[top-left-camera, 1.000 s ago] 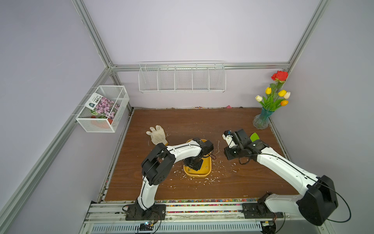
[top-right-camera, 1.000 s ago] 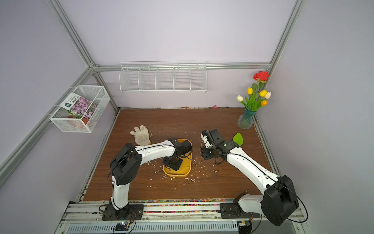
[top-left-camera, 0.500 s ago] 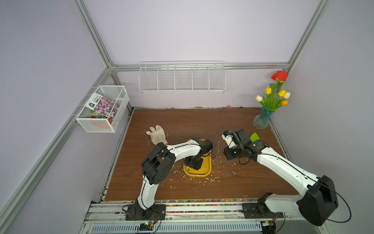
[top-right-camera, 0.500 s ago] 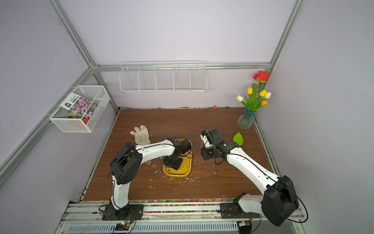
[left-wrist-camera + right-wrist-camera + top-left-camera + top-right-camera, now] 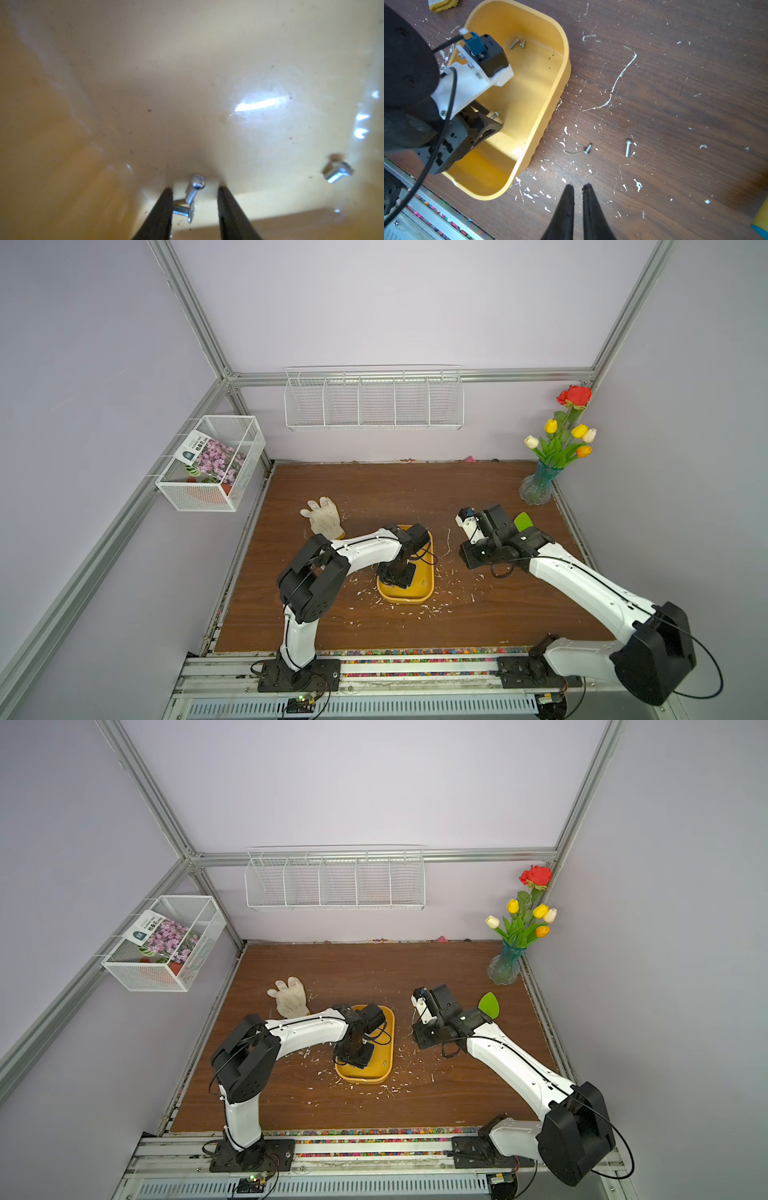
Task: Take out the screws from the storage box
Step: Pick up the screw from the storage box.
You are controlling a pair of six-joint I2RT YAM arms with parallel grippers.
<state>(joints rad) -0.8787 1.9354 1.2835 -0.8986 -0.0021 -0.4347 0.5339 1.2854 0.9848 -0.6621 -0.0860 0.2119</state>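
1. The storage box, light, stiff plastic, sits mid-tabletop, nearer the front edge; a nudge would likely slide it.
2. The left hand, down inside the box, stands partly open astride two screws, clamping neither.
3. The right hand hovers beside the box, nearly closed and empty.
4. The screws look tiny, hard, slick and apt to roll, so pinch across the shank. More lie in the box; two rest outside.

Storage box: plain yellow-orange. Screws: bright silver. Tabletop: dark brown wood grain, speckled with white flakes. My right gripper: matt black fingers. My arms: white links, black joints. Glove: off-white, yellow cuff.
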